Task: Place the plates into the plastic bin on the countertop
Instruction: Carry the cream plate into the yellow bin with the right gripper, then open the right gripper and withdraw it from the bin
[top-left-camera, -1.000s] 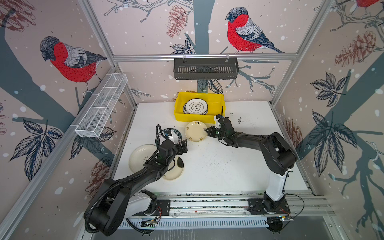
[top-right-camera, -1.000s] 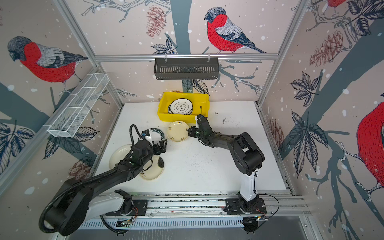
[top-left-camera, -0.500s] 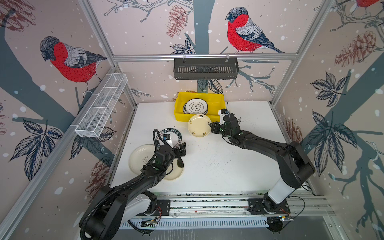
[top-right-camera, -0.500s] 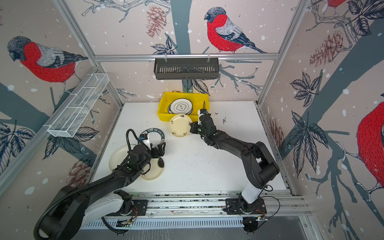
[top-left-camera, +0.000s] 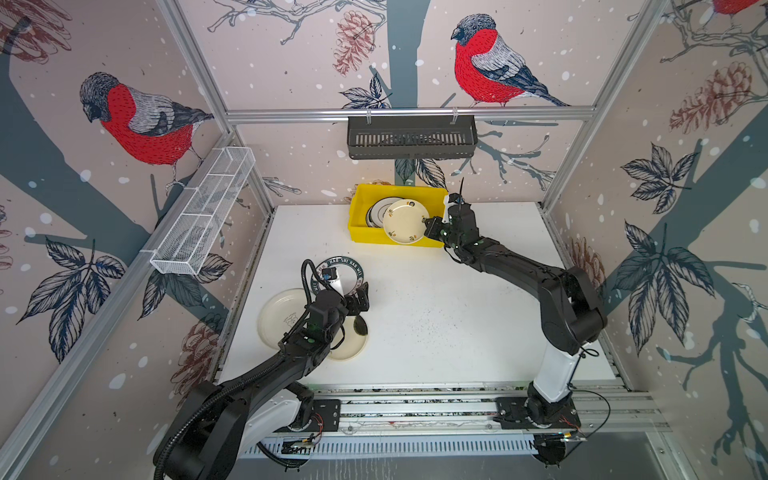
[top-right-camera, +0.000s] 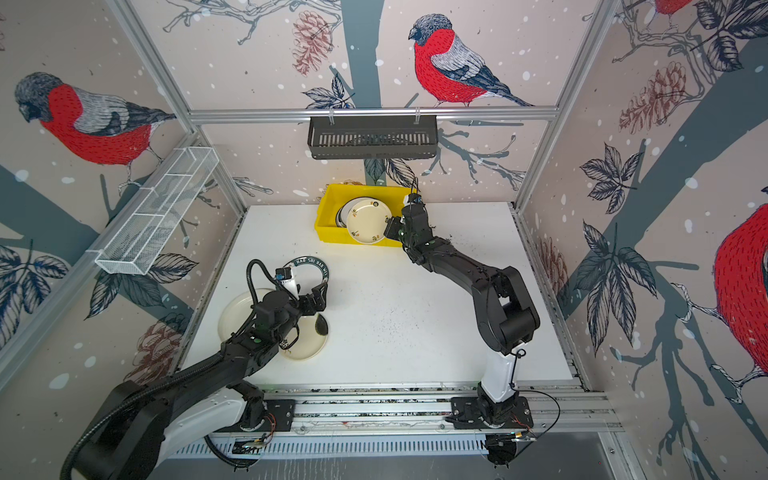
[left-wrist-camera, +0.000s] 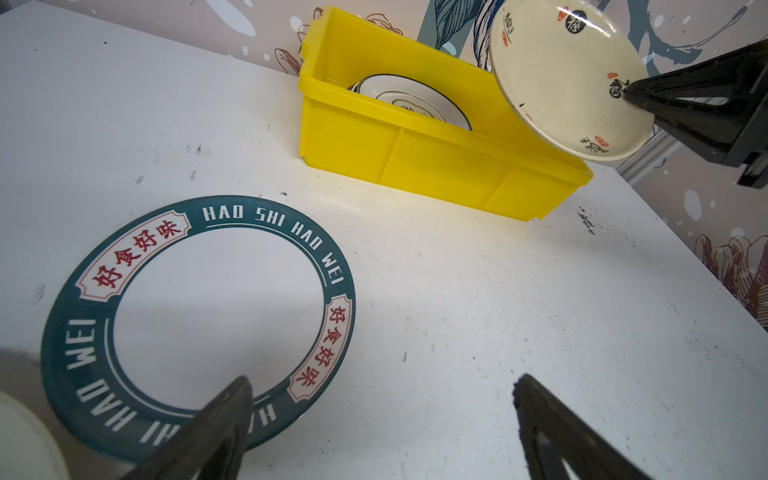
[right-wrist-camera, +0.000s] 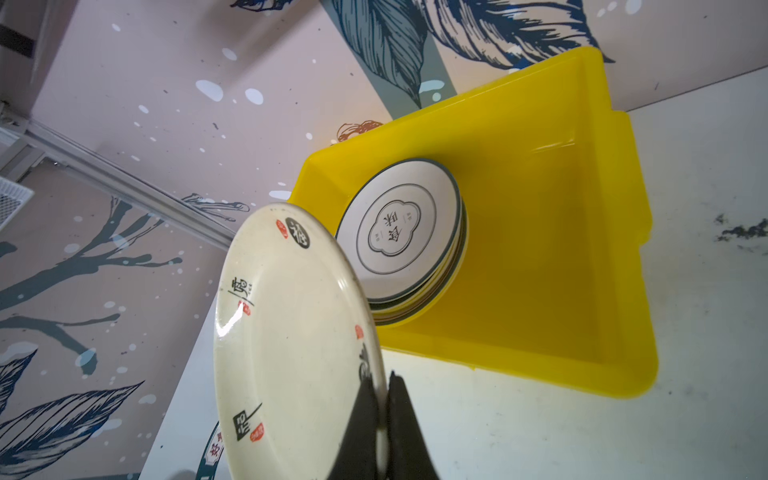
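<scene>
Moved: right gripper (top-left-camera: 429, 227) has carried the motif plate (top-left-camera: 404, 220) from mid-countertop (top-left-camera: 436, 316) to above the plastic bin (top-left-camera: 374, 240), clamped on its rim.
Left gripper (top-left-camera: 360, 296): spread wide, empty, beside the teal plate (left-wrist-camera: 208, 316).
Done: we see a stack (right-wrist-camera: 399, 237) binned.
Left: three on the countertop, plus the held one.
Text: "HAO SHI HAO WEI".

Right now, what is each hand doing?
Left hand: open, holding nothing.
Right hand: closed on the rim of the cream plate.
</scene>
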